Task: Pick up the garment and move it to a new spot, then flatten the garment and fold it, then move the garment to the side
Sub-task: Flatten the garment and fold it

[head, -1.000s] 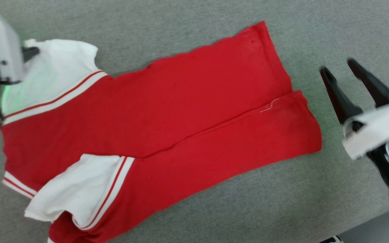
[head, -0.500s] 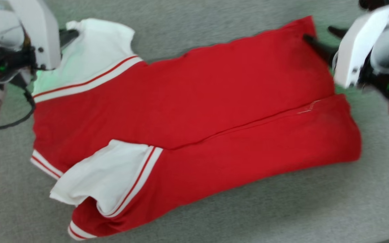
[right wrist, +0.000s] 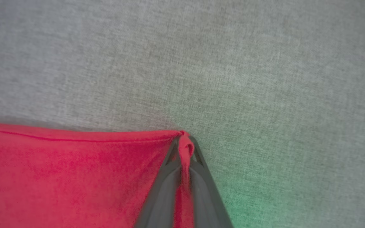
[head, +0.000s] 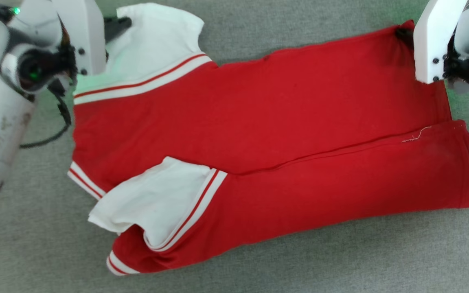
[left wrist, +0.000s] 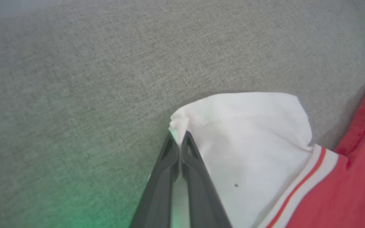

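Two far corners pinched: L gripper (left wrist: 180, 139) clamped on white sleeve (left wrist: 249, 133) tip, R gripper (right wrist: 185, 142) clamped on red hem corner (right wrist: 157, 141). Garment (head: 259, 122) flat, mid-surface (head: 299, 260), near side folded in. Step judged: folding. Next: corners to be lifted evenly, carried to near edge.

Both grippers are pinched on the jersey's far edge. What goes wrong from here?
1. The left gripper bites only the tip of the white sleeve. A pull may slip it free.
2. It holds sleeve rather than body, while the right gripper pinches the red hem corner. The garment may lift unevenly.
3. The near sleeve lies loose on the folded-over near flap, so dragging may bunch it.
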You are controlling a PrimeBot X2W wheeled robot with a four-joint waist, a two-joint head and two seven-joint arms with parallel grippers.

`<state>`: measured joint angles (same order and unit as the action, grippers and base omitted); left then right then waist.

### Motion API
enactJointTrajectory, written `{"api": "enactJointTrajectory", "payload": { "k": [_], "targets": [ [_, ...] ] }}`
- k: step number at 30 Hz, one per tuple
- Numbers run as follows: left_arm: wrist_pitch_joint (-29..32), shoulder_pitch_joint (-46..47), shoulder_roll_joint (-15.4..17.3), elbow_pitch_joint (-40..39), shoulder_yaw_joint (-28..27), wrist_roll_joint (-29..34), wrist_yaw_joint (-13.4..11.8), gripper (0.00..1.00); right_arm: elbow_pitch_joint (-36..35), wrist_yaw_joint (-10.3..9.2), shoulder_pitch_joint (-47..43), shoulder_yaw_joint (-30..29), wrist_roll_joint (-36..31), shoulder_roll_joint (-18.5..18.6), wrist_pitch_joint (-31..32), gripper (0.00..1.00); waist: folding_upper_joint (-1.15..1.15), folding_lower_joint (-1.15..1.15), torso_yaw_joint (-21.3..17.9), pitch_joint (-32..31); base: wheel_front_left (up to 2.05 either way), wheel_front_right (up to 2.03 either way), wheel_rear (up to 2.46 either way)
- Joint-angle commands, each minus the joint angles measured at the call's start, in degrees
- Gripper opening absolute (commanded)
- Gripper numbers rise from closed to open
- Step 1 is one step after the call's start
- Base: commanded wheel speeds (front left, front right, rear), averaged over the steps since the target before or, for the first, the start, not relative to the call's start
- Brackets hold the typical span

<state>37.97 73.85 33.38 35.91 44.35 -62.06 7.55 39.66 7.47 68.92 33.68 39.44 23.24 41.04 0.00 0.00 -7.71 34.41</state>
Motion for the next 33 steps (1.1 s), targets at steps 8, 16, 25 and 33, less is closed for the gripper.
{"api": "enactJointTrajectory", "payload": {
  "k": [8, 16, 25, 33],
  "targets": [
    [-6.9, -3.5, -1.1, -2.0, 4.2, -3.4, -0.1, 0.0, 1.3, 0.02, -5.7, 2.7, 4.9, 3.6, -5.1, 0.0, 0.0, 0.0, 3.0, -7.3, 0.0, 0.0, 0.0],
    [-14.8, -9.4, 2.4, -12.3, 7.8, -8.1, -0.1, 0.0, -9.7, 0.02, -13.8, 4.8, 12.1, 11.5, -10.8, 0.0, 0.0, 0.0, 6.4, -14.8, 0.0, 0.0, 0.0],
    [-24.9, -24.1, 11.9, -31.0, 10.9, -11.0, -0.1, 0.0, -23.9, 0.02, -27.4, 8.8, 19.2, 23.2, -12.9, 0.0, 0.0, 0.0, 9.1, -20.2, 0.0, 0.0, 0.0],
    [-33.3, -35.6, 17.5, -40.1, 10.4, -13.2, -0.8, 0.0, -26.4, 0.01, -34.3, 6.7, 21.9, 28.0, -16.3, 0.0, 0.0, 0.0, 10.7, -21.2, 0.0, 0.0, 0.0]
  ]
}}
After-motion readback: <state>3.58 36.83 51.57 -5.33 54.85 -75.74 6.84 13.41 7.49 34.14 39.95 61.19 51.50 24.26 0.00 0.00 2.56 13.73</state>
